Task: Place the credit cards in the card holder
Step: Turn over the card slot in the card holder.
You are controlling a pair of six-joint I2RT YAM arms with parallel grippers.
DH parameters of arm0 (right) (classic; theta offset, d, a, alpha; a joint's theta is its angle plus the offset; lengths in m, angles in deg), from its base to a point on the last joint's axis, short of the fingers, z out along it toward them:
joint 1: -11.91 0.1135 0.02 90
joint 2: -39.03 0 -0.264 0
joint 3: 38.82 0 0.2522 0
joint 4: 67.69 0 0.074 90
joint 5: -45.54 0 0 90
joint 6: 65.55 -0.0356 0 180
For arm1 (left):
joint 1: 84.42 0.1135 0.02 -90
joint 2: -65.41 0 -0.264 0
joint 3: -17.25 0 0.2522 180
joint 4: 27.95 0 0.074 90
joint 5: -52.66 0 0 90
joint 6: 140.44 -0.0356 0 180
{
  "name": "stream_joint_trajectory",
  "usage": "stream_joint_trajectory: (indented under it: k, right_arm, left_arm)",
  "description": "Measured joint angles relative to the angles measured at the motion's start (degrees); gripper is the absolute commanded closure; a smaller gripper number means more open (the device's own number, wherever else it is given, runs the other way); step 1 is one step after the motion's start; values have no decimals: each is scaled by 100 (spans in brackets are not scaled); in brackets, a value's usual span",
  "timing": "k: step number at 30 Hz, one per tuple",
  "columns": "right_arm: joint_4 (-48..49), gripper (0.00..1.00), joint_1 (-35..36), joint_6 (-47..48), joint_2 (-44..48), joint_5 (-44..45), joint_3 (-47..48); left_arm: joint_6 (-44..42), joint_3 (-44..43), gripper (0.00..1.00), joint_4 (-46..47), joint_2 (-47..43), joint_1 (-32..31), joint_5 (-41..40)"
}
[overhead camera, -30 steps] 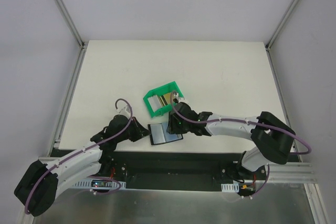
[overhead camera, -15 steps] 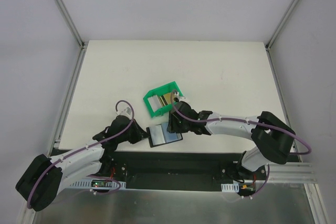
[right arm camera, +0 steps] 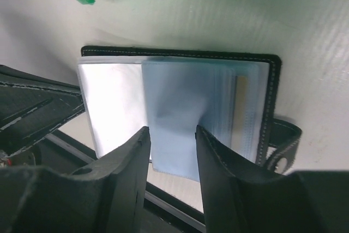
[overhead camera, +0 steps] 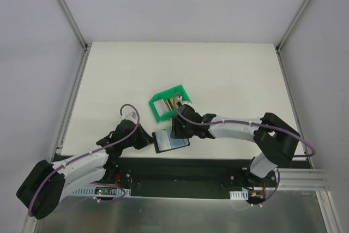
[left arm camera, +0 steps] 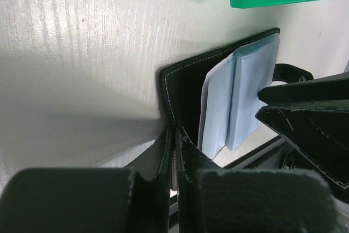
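While left jaws still clamp card holder (overhead camera: pixel 172 139), right jaws shifted left.

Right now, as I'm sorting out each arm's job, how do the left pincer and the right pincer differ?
The left pincer is shut on the card holder's black cover edge; the right pincer stands open, holding nothing. The left pincer grips from the side, low at the table; the right pincer hangs above the bluish sleeves. Both are black and work at the same open card holder.
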Motion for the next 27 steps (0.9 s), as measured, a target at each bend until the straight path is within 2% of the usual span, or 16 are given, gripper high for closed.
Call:
stream_joint_trajectory:
  k: [12, 18, 22, 27]
  right_arm:
    - [796, 62, 0, -7, -599, -1147, 278]
    - [1379, 61, 83, 42, -542, -1580, 267]
    - [1346, 59, 140, 114, -70, -1305, 127]
    - [662, 58, 72, 146, 627, -271, -31]
  left_arm:
    - [-7, -44, 100, -4, 74, 0, -2]
    - [11, -52, 100, 35, 153, 0, -22]
    - [33, -101, 100, 90, 286, 0, -28]
    - [42, -111, 100, 144, 354, 7, -28]
